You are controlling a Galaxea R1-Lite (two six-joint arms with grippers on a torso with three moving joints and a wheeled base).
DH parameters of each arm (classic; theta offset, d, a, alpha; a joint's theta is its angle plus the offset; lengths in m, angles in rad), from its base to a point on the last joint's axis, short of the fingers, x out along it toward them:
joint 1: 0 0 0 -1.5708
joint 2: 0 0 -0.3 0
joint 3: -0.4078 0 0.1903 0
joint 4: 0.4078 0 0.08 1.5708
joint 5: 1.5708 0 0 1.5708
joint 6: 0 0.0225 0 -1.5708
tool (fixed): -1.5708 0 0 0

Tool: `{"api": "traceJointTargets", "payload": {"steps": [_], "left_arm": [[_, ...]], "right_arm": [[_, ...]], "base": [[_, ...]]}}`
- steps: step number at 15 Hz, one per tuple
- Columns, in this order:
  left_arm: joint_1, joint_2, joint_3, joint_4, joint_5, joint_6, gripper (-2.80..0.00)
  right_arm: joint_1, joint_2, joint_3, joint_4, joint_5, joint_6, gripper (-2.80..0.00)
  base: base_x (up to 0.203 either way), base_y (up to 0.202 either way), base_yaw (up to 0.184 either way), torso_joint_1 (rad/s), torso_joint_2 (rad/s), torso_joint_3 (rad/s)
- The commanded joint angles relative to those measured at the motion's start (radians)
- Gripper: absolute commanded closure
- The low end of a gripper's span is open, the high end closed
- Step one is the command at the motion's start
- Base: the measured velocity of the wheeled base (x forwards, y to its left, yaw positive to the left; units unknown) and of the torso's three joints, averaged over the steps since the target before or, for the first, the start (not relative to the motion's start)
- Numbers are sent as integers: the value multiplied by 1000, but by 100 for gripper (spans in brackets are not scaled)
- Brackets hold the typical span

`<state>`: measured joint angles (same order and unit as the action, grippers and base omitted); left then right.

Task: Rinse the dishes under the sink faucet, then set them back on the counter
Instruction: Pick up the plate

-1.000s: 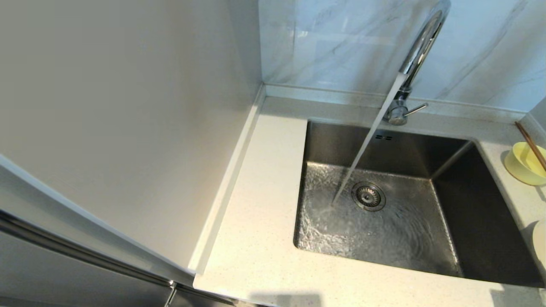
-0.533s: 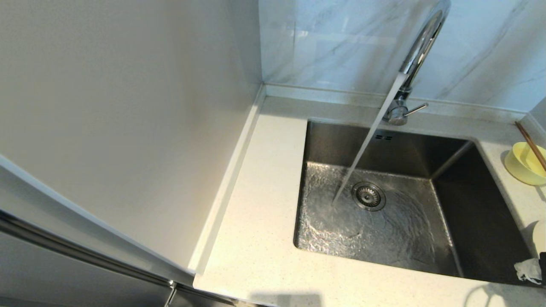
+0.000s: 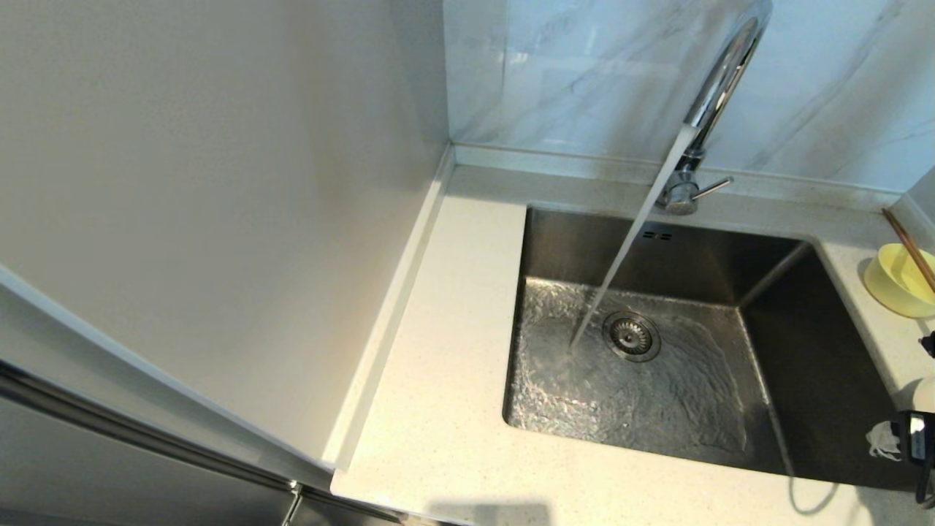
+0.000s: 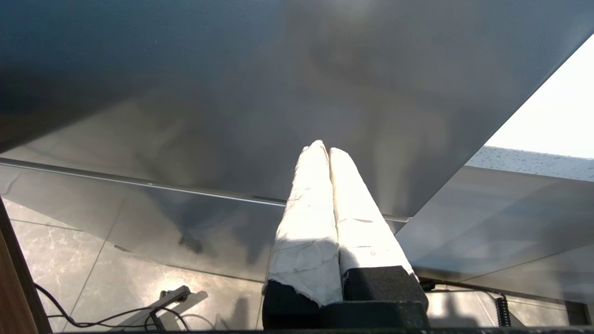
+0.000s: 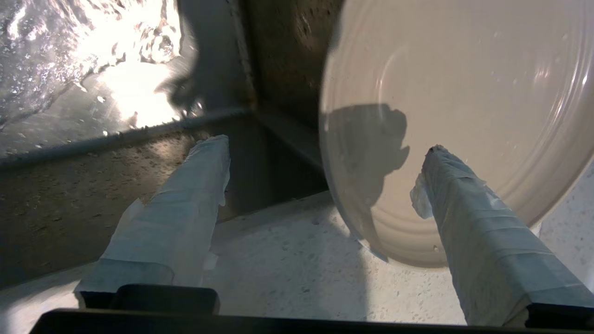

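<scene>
The chrome faucet (image 3: 719, 80) pours a stream of water (image 3: 621, 263) into the steel sink (image 3: 825, 365) near its drain (image 3: 630, 336). On the counter (image 3: 453, 380) right of the sink stands the pale-yellow bowl (image 3: 895, 281) with brown chopsticks (image 3: 909, 248) leaning in it. The white plate (image 5: 464, 93) lies on the counter at the sink's near right corner, just showing at the head view's right edge (image 3: 925, 394). My right gripper (image 5: 325, 146) is open and straddles the plate's rim, one finger (image 5: 464, 218) over the plate, the other over the sink's edge. Nothing is held.
My left gripper (image 4: 322, 146) is shut and empty, parked low beside a grey cabinet front. A tall pale panel (image 3: 219, 219) walls off the counter's left side. Marble backsplash (image 3: 584, 73) rises behind the faucet. Water covers the sink floor.
My right gripper has come into the head view at the lower right edge and moved down beside the plate. Water keeps running.
</scene>
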<state>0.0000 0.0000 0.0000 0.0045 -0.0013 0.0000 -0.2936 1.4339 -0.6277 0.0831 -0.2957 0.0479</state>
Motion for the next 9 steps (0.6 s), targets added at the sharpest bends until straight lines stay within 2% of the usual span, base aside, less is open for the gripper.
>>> {"api": "traceJointTargets", "payload": {"steps": [1, 4, 9], "left_arm": [[0, 0, 0, 0, 0, 0, 0], [0, 0, 0, 0, 0, 0, 0], [0, 0, 0, 0, 0, 0, 0]], "right_arm": [[-23, 52, -8, -8, -2, 1, -280], [-51, 95, -1, -102, -4, -3, -280], [-52, 111, 0, -106, -13, -2, -280]], "base": [[0, 0, 0, 0, 0, 0], [0, 0, 0, 0, 0, 0], [0, 0, 0, 0, 0, 0]]}}
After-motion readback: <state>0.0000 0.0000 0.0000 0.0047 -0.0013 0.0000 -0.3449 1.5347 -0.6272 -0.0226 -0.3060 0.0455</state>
